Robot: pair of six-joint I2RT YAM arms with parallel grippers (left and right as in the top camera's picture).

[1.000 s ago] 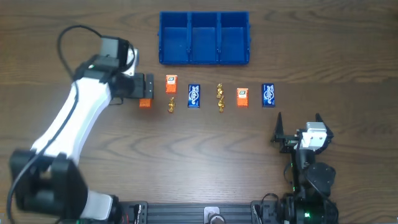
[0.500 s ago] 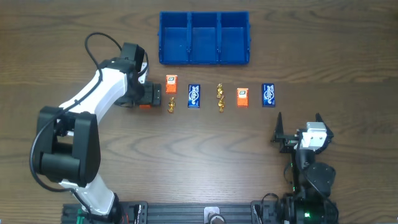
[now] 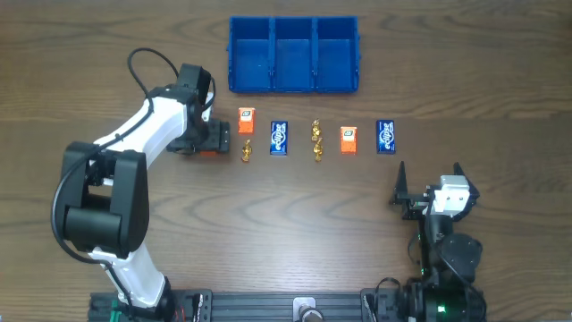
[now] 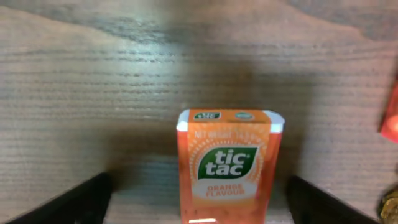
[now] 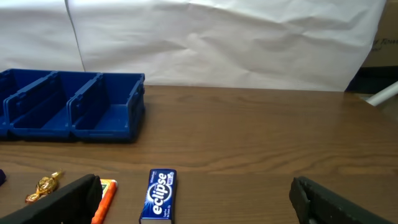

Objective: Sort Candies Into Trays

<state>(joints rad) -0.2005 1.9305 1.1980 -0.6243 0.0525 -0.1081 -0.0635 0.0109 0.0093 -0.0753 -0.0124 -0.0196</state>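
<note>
The blue tray (image 3: 273, 54) is noted with all three compartments bare, so sorting is judged not yet started. Every candy is seen on the tabletop (image 3: 295, 233) in a row below the tray: orange boxes (image 3: 246, 120), blue packs (image 3: 279, 137), gold-wrapped sweets (image 3: 315, 131). The left pincer (image 3: 213, 139) is set below the tray's left corner, released, straddling one orange box (image 4: 229, 162) without contact. The right pincer (image 3: 428, 179) is parked well below the tray's right end, released.
</note>
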